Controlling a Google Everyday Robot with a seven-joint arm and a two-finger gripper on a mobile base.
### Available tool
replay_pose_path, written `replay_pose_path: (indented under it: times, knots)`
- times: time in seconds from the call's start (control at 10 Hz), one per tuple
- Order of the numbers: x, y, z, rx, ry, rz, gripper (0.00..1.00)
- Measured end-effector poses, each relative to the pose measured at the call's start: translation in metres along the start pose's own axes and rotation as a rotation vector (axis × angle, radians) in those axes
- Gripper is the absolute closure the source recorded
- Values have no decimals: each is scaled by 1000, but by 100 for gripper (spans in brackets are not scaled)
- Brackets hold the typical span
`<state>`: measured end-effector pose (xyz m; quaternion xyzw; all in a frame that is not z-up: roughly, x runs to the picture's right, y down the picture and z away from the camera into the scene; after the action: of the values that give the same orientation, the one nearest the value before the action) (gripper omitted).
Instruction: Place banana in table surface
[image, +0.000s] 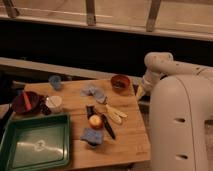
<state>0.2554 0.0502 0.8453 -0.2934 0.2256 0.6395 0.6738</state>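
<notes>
The banana (114, 113) lies on the table surface (131, 136) as two pale cream lobes, right of centre. It is beside the dark knife (105, 125) and the round orange fruit (95, 120). My white arm comes in from the right, and its gripper (141, 92) hangs at the table's right edge, just right of a red-brown bowl (120, 82). The gripper is apart from the banana, up and to its right. Nothing shows in it.
A dark green tray (35, 145) sits at the front left. A dark red bowl (27, 102), a white cup (53, 103) and a blue cup (55, 81) stand at the left. Blue-grey cloth pieces lie mid-table (94, 92) and near the front (92, 136). My white body fills the right side.
</notes>
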Motion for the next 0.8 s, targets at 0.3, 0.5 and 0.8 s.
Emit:
replay_pose_path:
  times: [0.3, 0.5, 0.8]
  knots:
    - [2, 4, 2, 40, -13, -33, 38]
    - [-2, 33, 4, 70, -69, -105, 38]
    - [8, 96, 10, 67, -118, -264, 38]
